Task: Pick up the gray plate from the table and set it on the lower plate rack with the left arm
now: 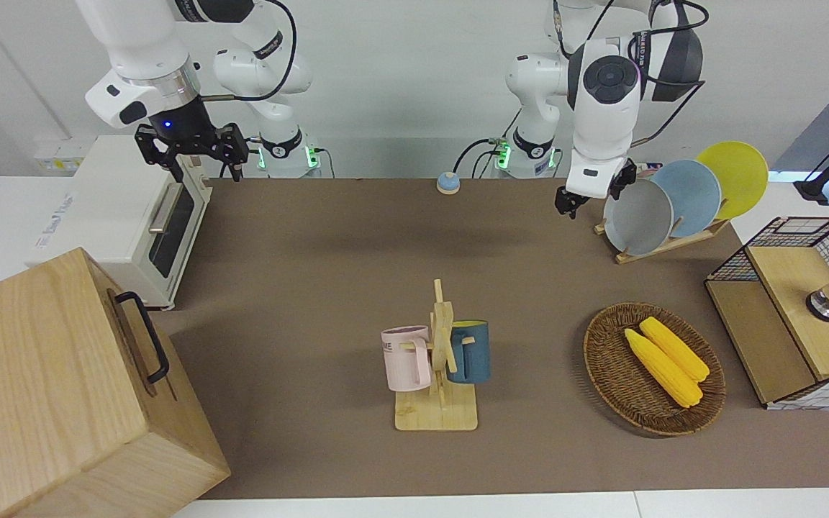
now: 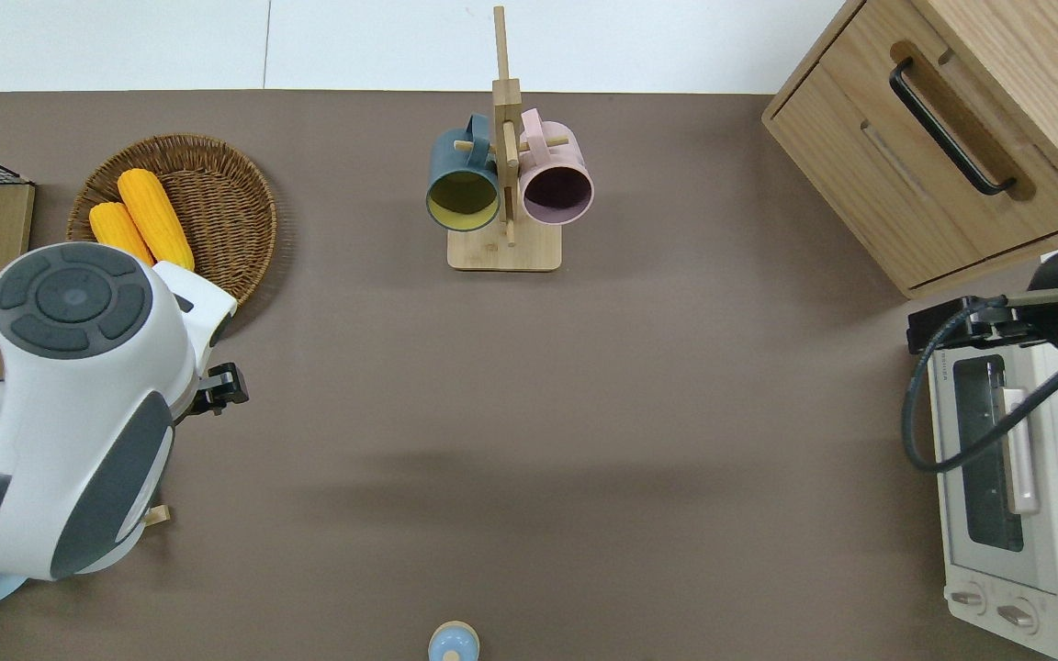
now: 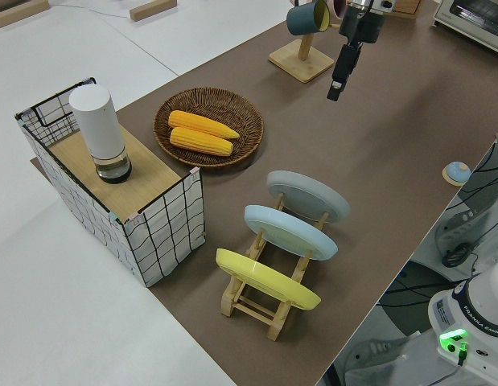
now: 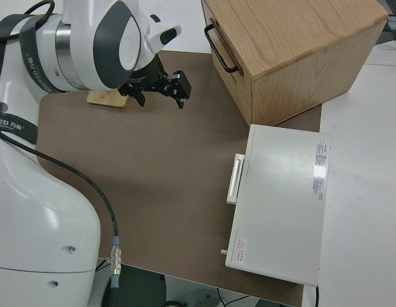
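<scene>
The gray plate (image 1: 637,217) stands tilted in the lower plate rack (image 1: 666,243), in the end slot toward the table's middle, beside the sky-blue plate (image 1: 691,196); it also shows in the left side view (image 3: 307,195). The rack (image 3: 269,304) sits on the brown table (image 1: 314,273) near the left arm's end. My left gripper (image 1: 594,193) is open and empty, apart from the gray plate, over bare mat between rack and basket; one finger (image 2: 221,397) shows in the overhead view. The arm hides the gray plate there. My right gripper (image 1: 191,155) is parked and open.
A yellow plate (image 1: 735,176) fills the rack's third slot. A wicker basket (image 1: 605,363) with two corn cobs, a wire-sided box (image 1: 792,244), a mug stand (image 1: 437,414) with two mugs, a toaster oven (image 1: 127,216), a wooden drawer box (image 1: 62,403) and a small blue knob (image 1: 447,183) stand around.
</scene>
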### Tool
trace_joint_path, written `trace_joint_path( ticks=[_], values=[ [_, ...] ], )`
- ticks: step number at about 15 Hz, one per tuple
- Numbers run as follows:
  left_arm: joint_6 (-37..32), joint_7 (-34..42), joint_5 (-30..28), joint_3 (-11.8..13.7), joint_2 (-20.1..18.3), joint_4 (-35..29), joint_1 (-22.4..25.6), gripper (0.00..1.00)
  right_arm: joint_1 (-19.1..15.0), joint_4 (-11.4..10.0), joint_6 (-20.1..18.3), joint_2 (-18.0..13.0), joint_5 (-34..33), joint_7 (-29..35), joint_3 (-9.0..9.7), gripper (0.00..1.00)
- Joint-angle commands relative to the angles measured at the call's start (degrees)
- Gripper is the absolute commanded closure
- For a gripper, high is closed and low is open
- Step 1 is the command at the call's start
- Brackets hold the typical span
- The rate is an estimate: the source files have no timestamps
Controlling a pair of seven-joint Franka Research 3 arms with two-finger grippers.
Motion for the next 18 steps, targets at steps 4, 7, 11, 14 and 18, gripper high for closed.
trace_joint_path(
  ticks=[4,7,11,14,18],
  values=[
    [4.05,18.93,-9.82,1.52,-0.9,3.1,1.62,0.0,0.41,0.37,-0.14,0.02,0.15,0.22,-0.34,0.017],
    [5.47,24.05,-12.71,2.92,-2.04,3.02,2.42,0.0,0.41,0.37,-0.05,0.02,0.15,0.22,-0.34,0.017],
    [8.36,25.19,-14.39,4.85,-4.41,0.04,2.68,0.0,0.41,0.37,-0.05,0.02,0.15,0.22,-0.34,0.017],
    [11.09,28.97,-15.1,7.23,-7.4,-4.09,2.6,0.0,0.41,0.37,-0.05,0.02,0.15,0.22,-0.34,0.017],
    [11.01,28.01,-15.01,7.32,-7.76,-4.19,2.68,0.0,0.41,0.37,-0.05,0.02,0.15,0.22,-0.34,0.017]
  ],
)
